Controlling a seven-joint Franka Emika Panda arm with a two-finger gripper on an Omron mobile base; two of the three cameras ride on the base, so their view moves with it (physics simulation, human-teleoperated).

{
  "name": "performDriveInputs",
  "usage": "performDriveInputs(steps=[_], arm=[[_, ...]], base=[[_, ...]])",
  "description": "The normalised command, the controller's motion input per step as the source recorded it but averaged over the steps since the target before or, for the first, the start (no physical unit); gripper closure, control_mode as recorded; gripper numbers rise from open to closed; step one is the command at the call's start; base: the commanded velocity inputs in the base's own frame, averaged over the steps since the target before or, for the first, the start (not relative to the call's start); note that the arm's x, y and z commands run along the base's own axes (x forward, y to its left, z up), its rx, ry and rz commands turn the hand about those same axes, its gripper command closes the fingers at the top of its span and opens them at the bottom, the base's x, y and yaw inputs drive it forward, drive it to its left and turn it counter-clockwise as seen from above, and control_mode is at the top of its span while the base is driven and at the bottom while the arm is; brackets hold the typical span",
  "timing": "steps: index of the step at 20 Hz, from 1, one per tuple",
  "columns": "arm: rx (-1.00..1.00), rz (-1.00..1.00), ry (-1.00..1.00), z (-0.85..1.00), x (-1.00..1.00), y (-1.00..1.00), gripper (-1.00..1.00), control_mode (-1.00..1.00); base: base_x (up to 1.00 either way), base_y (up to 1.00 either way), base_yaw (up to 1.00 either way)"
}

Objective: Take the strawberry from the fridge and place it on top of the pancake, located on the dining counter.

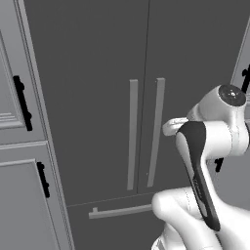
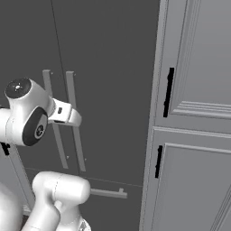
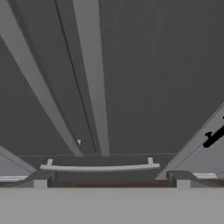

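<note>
The fridge (image 1: 93,73) (image 2: 108,54) (image 3: 157,83) fills the scene with both dark grey doors closed. Its two vertical bar handles (image 1: 133,134) (image 2: 74,122) meet at the centre seam, and the bottom drawer handle (image 1: 119,211) (image 3: 99,167) lies below them. My gripper (image 3: 111,179) faces the doors, close to the right-hand handle (image 1: 156,132). It is open, with its two fingertips (image 3: 40,177) wide apart and nothing between them. The strawberry, the pancake and the dining counter are out of view.
Light grey panelled cabinets with black handles (image 1: 22,102) (image 2: 168,92) flank the fridge on both sides. My own white arm (image 1: 205,161) stands in front of the right door.
</note>
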Motion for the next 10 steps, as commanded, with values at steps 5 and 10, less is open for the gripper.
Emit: performDriveInputs(steps=[5, 10], arm=[[0.0, -0.07, -0.08, 0.36, -0.21, 0.03, -1.0, -1.0], [0.05, -0.01, 0.0, 0.18, -0.2, 0.03, -1.0, -1.0]], base=[[0.0, 0.0, 0.0], [0.0, 0.0, 0.0]])
